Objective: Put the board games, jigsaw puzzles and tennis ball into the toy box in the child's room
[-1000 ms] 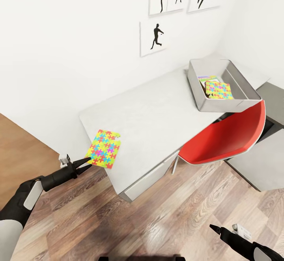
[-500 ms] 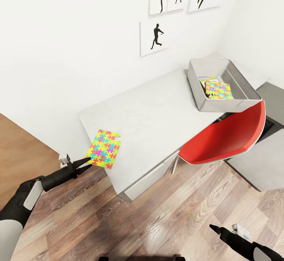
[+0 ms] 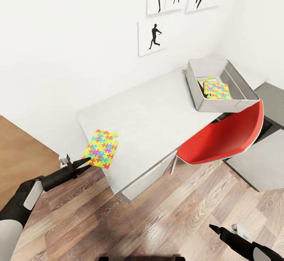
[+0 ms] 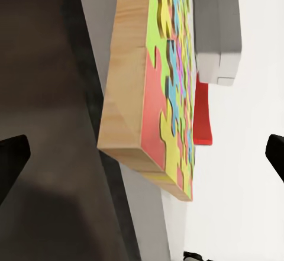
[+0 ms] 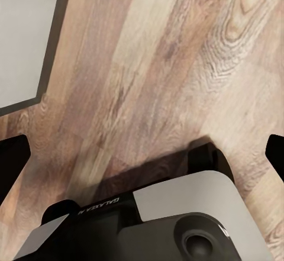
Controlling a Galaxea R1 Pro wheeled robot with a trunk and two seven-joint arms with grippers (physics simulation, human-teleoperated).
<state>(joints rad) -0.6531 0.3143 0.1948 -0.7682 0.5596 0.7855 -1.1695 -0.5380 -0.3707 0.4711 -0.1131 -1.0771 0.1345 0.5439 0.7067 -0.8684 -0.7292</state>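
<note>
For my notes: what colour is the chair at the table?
Red chair, clearest in the head view.

A glossy red moulded chair [image 3: 225,138] with a white rim stood tucked against the desk edge. Four white-framed black silhouette athlete pictures [image 3: 152,38] hung on the plain white wall [image 3: 59,36]. Brown wood-plank flooring [image 3: 165,217] lay below, beside a lower dark grey desk [image 3: 260,166].

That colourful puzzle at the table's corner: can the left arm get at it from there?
Probably yes. The left gripper is open with its tips right at the jigsaw puzzle, which overhangs the table edge, nothing between.
</note>
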